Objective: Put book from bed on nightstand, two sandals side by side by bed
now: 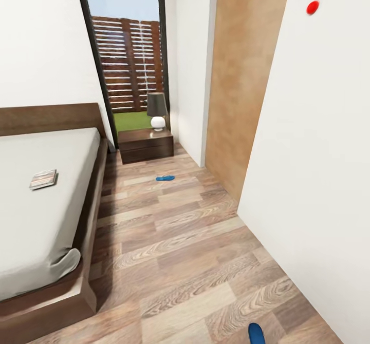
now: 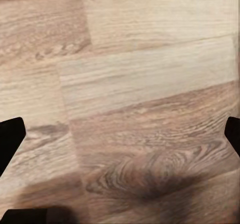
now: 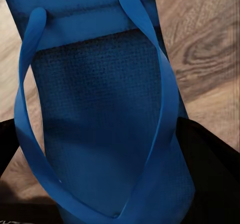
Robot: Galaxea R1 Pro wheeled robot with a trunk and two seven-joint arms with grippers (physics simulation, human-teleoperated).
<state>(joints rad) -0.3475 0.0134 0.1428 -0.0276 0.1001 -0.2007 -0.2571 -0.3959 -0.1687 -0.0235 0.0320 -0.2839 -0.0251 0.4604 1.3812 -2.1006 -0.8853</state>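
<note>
The book (image 1: 43, 178) lies on the grey mattress of the bed (image 1: 31, 215) at the left. One blue sandal (image 1: 165, 178) rests on the wood floor in front of the nightstand (image 1: 145, 145). The tip of the other sandal (image 1: 256, 332) pokes in at the bottom edge. The right wrist view has this sandal (image 3: 100, 114) very close, straps up, above the floor. My right gripper (image 3: 105, 134) is shut on it, a dark finger on each side. My left gripper (image 2: 120, 134) hangs open over bare floor planks, its fingertips (image 2: 10, 139) at the frame's sides.
A lamp (image 1: 156, 110) stands on the nightstand beside a tall black-framed window (image 1: 128, 61). A tan sliding door (image 1: 241, 77) and a white wall (image 1: 318, 179) line the right side. The floor strip between the bed and that wall runs toward the nightstand.
</note>
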